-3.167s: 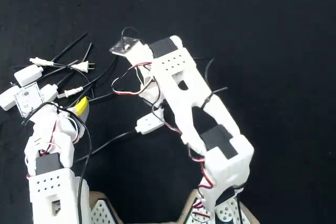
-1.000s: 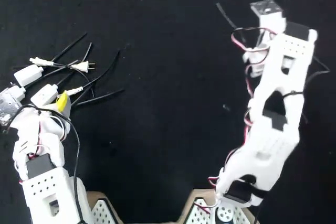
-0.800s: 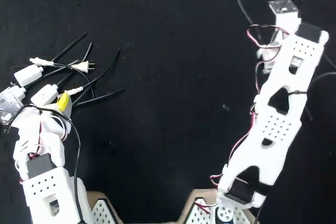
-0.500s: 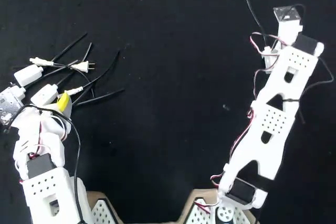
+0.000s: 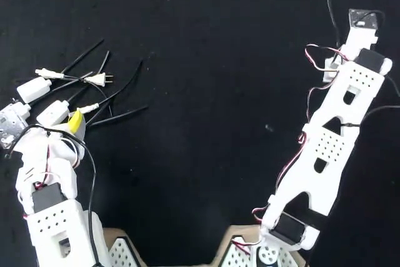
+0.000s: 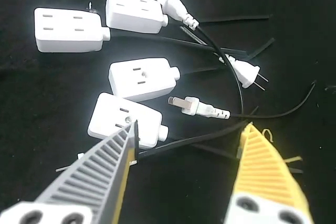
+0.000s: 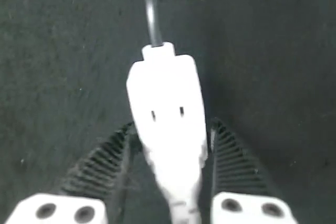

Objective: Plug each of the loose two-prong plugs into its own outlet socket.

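counter [image 5: 206, 60] was matte black | sockets [image 6: 142, 77] were white, slots dark | plugs [image 6: 202, 108] white, prongs silvery | cords [image 6: 236, 20] black | left hand [image 6: 191, 127] — one ribbed finger grey [image 6: 100, 166], the other yellow [image 6: 262, 161] | right hand [image 7: 172, 125] had dark ribbed fingers [image 7: 100, 166] | held socket [image 7: 165, 103] white | arms [image 5: 331, 142] white — wires red and black
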`<state>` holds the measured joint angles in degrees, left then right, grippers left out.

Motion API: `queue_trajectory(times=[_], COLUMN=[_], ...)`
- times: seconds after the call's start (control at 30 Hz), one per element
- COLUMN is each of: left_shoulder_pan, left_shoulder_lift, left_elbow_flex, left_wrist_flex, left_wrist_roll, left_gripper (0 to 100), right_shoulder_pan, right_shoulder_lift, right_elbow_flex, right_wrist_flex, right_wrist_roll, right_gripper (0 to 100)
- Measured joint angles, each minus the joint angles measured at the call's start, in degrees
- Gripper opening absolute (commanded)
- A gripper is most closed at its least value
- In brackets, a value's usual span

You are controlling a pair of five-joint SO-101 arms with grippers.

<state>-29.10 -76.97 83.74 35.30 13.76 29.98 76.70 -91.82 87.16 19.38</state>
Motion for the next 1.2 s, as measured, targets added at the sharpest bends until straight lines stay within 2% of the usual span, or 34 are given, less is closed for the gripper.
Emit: queue_trajectory(times=[0.43,0.67,0.83,1.0,1.2], left_shoulder_pan=[0.0,0.0,0.0,0.0,0.0], left_shoulder_lift=[0.0,0.0,0.0,0.0,0.0], left_elbow_flex=[0.0,0.0,0.0,0.0,0.0], left_wrist_flex=[0.0,0.0,0.0,0.0,0.0], left_wrist_roll=[0.0,0.0,0.0,0.0,0.0], left_gripper=[32,32,32,32,32], right_shoulder_pan=[0.09,-0.62,-5.8,-11.52,-15.82], right_shoulder_lift=[-0.35,-8.62,-15.74,-20.31,-22.15], right_elbow_flex=[-0.7,-0.7,-0.7,-0.7,1.76], right_wrist_flex=[-6.68,-6.59,-0.44,11.08,12.13], right_wrist_roll=[0.0,-0.09,-0.09,0.0,-2.99], right_gripper=[18.8,18.8,18.8,18.7,18.8])
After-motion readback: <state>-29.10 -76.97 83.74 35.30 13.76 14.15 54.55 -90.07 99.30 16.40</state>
